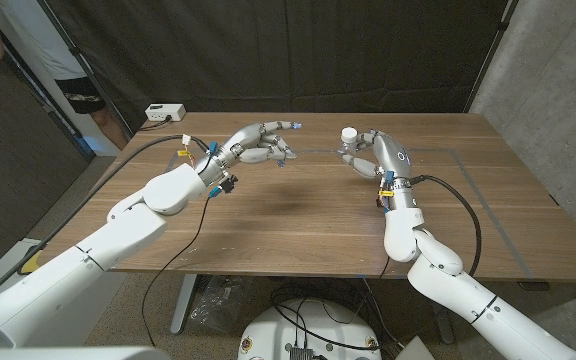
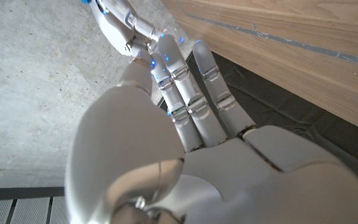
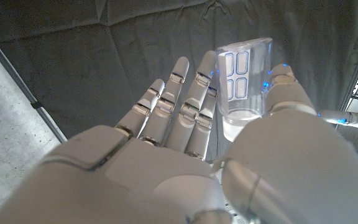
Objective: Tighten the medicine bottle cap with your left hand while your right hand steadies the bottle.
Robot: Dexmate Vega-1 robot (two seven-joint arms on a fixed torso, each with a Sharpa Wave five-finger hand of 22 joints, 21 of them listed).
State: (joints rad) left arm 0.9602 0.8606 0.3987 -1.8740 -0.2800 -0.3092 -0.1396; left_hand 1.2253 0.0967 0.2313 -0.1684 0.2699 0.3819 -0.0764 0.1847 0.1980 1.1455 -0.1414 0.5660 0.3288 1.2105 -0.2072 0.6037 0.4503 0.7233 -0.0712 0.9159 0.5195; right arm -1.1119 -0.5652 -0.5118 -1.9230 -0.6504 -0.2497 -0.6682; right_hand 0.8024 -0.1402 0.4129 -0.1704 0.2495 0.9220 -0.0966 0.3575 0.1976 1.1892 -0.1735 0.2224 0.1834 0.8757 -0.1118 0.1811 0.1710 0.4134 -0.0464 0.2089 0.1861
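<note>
Overall, bare wood lay across the near and middle counter (image 1: 298,225). Beyond it, toward the far edge, the right hand (image 1: 376,152) gripped the medicine bottle (image 3: 244,84), thumb on one side and fingers on the other, its white cap (image 1: 349,134) upward. The left hand (image 1: 260,143) held nothing, one finger extended and the others bent toward the thumb, apart from the bottle with an open gap between. A white box (image 1: 164,112) sat at the far-left corner.
</note>
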